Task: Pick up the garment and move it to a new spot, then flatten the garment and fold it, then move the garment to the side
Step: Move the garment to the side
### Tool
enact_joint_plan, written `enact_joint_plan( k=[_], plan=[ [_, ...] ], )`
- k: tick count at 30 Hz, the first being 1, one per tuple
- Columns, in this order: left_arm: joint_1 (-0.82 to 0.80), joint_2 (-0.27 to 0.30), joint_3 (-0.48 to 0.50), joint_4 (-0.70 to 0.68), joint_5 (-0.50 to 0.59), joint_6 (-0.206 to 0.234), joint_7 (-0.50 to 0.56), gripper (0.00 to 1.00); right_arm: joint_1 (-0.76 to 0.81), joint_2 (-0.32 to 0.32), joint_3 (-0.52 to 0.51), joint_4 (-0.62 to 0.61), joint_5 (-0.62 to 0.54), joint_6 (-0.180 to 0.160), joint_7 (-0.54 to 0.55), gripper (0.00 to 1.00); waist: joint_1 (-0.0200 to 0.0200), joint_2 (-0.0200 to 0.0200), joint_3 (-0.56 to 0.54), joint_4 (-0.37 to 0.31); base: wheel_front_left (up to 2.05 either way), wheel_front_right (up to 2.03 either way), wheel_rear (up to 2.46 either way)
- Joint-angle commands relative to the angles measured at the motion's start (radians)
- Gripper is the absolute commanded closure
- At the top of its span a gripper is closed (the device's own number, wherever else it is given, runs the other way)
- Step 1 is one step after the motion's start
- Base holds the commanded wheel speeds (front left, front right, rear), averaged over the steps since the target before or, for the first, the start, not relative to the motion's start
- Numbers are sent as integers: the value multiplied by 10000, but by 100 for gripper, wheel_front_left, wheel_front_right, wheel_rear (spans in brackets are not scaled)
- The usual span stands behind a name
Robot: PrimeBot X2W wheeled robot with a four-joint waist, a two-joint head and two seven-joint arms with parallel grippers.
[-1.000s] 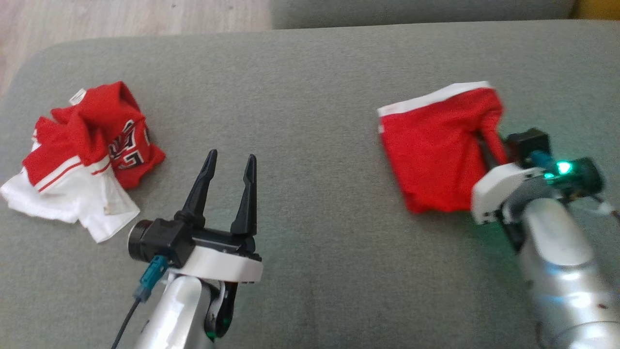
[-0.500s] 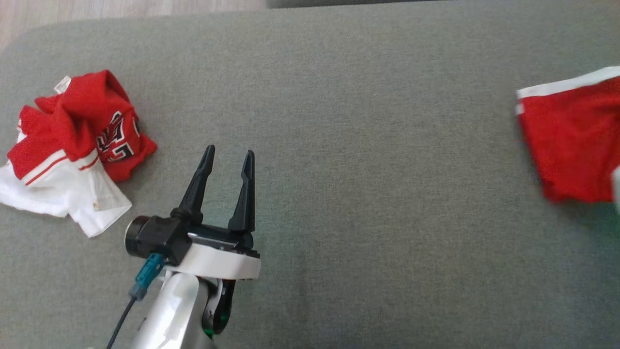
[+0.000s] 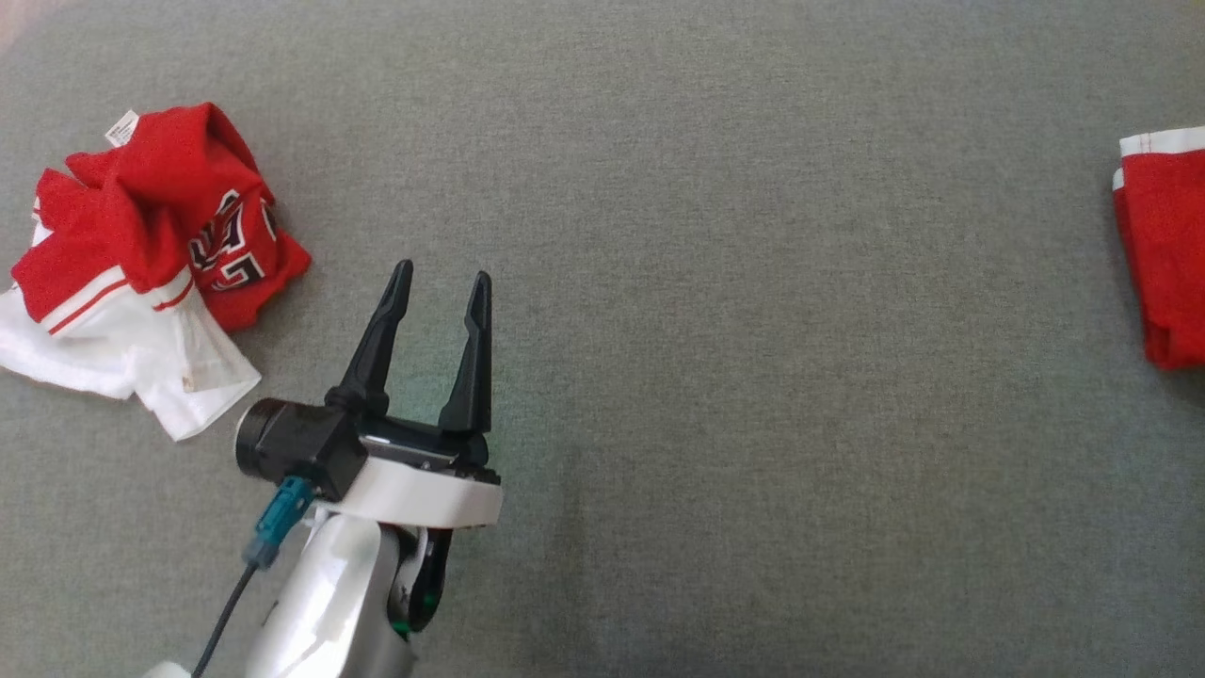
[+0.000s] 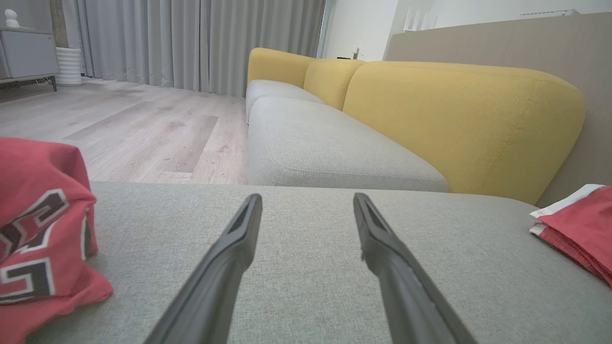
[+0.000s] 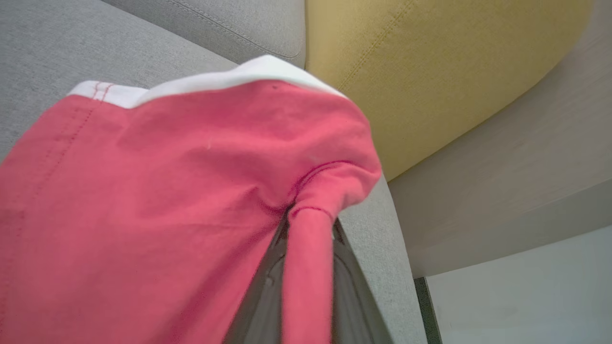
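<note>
Looking down in the head view, a broad grey cushion point(image 3: 753, 282) spreads from edge to edge. The left pincer point(image 3: 442, 275) is at the lower left above it, its two dark fingers spread wide and empty. A crumpled jersey point(image 3: 141, 226), red and white with black lettering, lies near it at the far left. The red garment point(image 3: 1163, 264), with a white band along its top, lies at the right edge, partly cut off and well apart from the jersey.

In the left wrist view, the spread fingers point across the cushion. The jersey is on the left and the red garment on the right. A yellow sofa back point(image 4: 454, 114) and wooden floor point(image 4: 119, 124) lie beyond.

In the right wrist view, the right pincer point(image 5: 311, 224) is clamped narrow on a bunched fold of the red garment, whose cloth spreads leftward over the grey cushion.
</note>
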Motion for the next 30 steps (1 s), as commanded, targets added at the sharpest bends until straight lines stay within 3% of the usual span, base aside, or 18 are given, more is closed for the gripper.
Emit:
enact_joint_plan(
  k=[1,8,9,10,20,30],
  plan=[
    [-375,41,355,-335,66,8,-63,0,-184,-199,-2,-334,-100,21,-6,100,-1,0,15,-15,0,0,0],
    [-412,41,365,-276,122,-5,-63,0,-31,299,-536,-536,-340,21,159,100,-1,0,-27,-130,0,0,0],
    [-407,41,366,-264,128,-7,-63,0,-6,359,-584,-608,-375,21,123,43,-1,0,-49,-147,0,0,0],
    [-403,41,368,-250,132,-10,-63,0,20,412,-652,-681,-427,21,116,0,-1,0,-82,-165,0,0,0],
    [-93,41,478,-148,111,20,-63,0,169,1359,-990,-1849,-787,21,-111,0,-1,0,-961,-472,0,0,0],
    [474,41,661,-288,-15,170,-63,0,429,3061,-146,-4094,331,21,-744,0,-1,0,-2180,-598,0,0,0]
  ],
)
